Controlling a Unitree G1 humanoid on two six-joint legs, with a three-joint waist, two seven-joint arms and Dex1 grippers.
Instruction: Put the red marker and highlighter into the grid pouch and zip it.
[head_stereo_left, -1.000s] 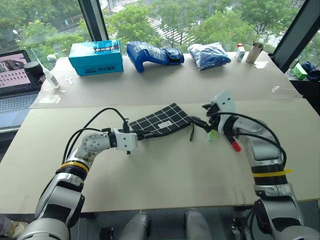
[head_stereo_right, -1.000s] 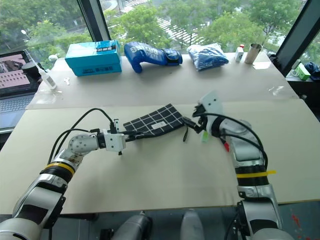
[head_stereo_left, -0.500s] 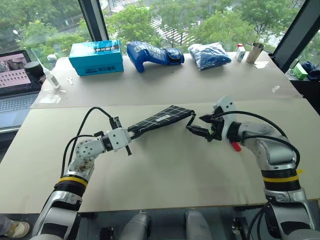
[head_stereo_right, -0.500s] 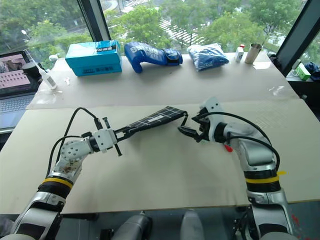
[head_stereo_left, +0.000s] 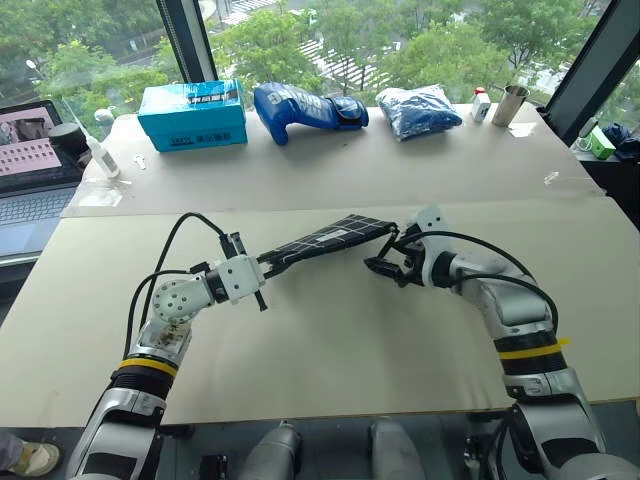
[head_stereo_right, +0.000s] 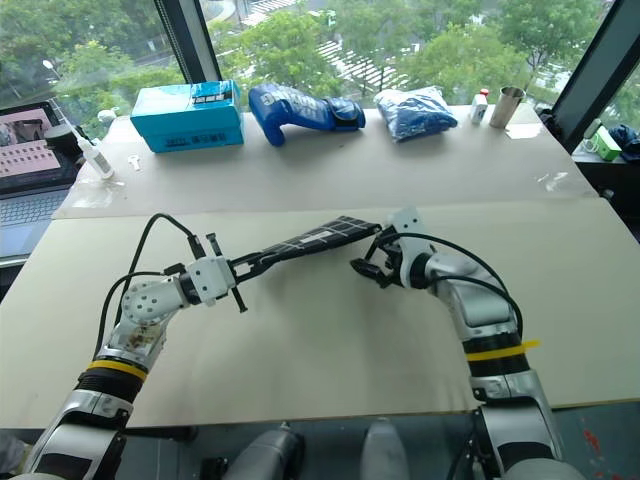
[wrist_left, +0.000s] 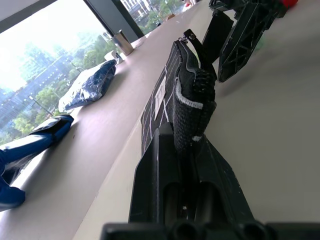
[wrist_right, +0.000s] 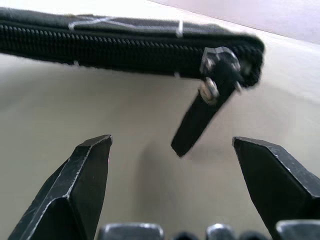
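The left gripper (head_stereo_left: 262, 268) pinches the grid pouch (head_stereo_left: 325, 240) above the table (head_stereo_left: 330, 340); the right gripper (head_stereo_left: 388, 262), spread wide, sits just beside the pouch's zipper loop (wrist_right: 196, 125).

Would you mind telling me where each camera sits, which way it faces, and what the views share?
Left and right eye views: on the head, looking forward and down over the table; both arms show, the left hand shut on the grid pouch, the right hand open.
Left wrist view: on the left wrist, looking along the hand's black fingers and the gripped pouch edge toward the windows.
Right wrist view: on the right wrist, facing the zipper pull between its two fingers.
Shared: every view shows the pouch.
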